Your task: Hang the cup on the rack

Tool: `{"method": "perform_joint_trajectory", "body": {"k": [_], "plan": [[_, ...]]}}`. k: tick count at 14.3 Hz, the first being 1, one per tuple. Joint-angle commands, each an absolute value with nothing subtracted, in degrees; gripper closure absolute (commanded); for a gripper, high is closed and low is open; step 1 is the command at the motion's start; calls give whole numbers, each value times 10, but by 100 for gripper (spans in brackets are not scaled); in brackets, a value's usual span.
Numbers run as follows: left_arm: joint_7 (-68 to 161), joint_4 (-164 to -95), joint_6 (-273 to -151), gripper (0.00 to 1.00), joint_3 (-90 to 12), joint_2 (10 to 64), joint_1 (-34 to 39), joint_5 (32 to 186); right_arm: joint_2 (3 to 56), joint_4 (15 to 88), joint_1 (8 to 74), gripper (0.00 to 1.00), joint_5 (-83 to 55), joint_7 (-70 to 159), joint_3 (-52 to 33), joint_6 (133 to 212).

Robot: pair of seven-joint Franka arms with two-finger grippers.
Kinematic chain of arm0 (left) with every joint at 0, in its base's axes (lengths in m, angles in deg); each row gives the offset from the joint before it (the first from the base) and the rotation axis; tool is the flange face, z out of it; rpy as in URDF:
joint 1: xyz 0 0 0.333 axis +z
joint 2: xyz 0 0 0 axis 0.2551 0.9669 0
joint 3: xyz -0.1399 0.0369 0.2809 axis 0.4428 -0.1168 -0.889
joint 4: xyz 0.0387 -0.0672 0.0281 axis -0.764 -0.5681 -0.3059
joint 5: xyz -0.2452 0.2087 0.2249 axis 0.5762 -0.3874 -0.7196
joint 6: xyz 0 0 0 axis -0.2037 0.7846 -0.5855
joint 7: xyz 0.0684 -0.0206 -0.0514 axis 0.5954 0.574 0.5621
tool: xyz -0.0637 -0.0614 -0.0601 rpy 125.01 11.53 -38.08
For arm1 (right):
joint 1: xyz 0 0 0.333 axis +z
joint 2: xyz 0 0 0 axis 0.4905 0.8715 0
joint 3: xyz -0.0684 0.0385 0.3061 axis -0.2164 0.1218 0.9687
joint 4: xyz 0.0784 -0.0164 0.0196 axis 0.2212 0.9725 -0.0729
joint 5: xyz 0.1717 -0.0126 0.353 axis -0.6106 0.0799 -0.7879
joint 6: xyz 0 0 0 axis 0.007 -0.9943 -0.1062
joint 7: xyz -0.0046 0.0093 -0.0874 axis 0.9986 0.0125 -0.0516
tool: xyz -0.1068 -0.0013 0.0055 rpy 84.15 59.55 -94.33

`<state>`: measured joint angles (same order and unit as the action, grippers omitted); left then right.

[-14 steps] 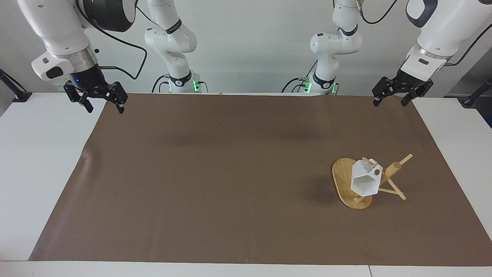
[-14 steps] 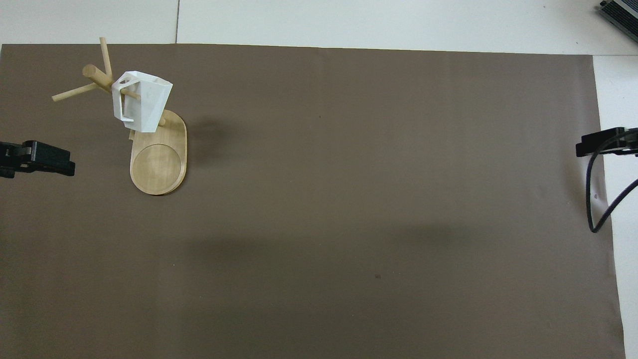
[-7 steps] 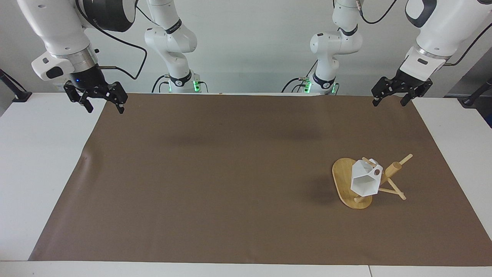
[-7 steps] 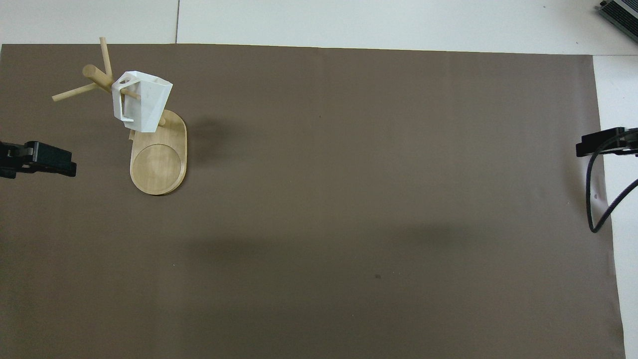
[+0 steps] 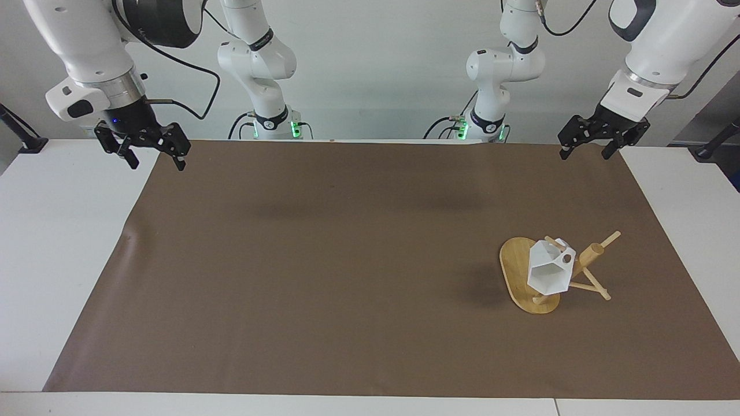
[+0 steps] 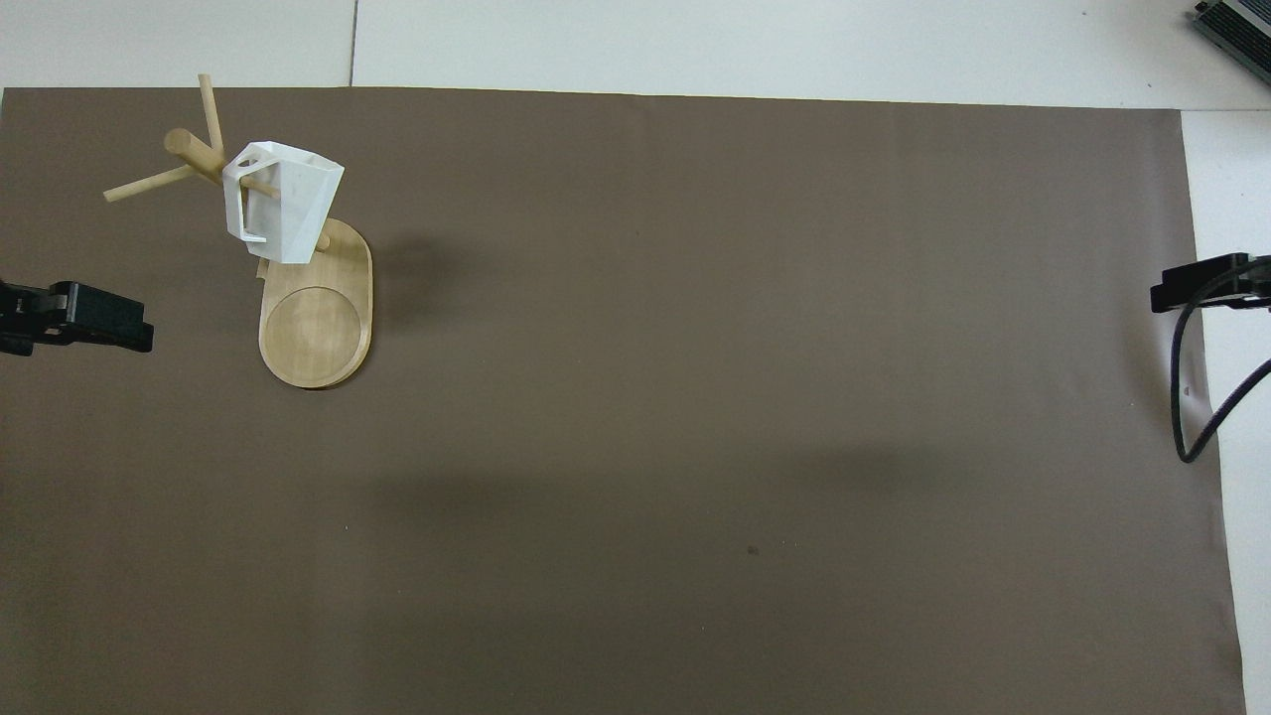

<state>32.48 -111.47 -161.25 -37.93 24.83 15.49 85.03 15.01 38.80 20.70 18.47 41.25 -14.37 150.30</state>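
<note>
The white faceted cup [image 5: 548,273] hangs by its handle on a peg of the bamboo rack [image 5: 592,254], which stands on its oval base [image 5: 513,263] toward the left arm's end of the table. The cup [image 6: 281,202] and the rack [image 6: 189,149] also show in the overhead view. My left gripper [image 5: 587,151] is open and empty, raised over the middle of the mat's left side, well apart from the rack. My right gripper [image 5: 156,160] is open and empty, raised over the middle of the mat's right side. Both arms wait.
A brown mat [image 5: 347,260] covers most of the white table [image 5: 58,231]. A black cable [image 6: 1187,397] loops by the right gripper's end. A grey device corner [image 6: 1236,25] lies at the table's farthest corner.
Both grippers have stayed still. The cup and rack have not moved.
</note>
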Motion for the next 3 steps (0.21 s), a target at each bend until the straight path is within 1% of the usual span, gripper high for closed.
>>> {"method": "perform_joint_trajectory", "body": {"k": [1, 3], "plan": [[327, -1131, -1615, 0, -386, 234, 147, 852, 146, 395, 202, 0, 188, 407, -139, 1505], [326, -1132, -1615, 0, -386, 230, 148, 852, 146, 395, 202, 0, 188, 408, -139, 1505]]}}
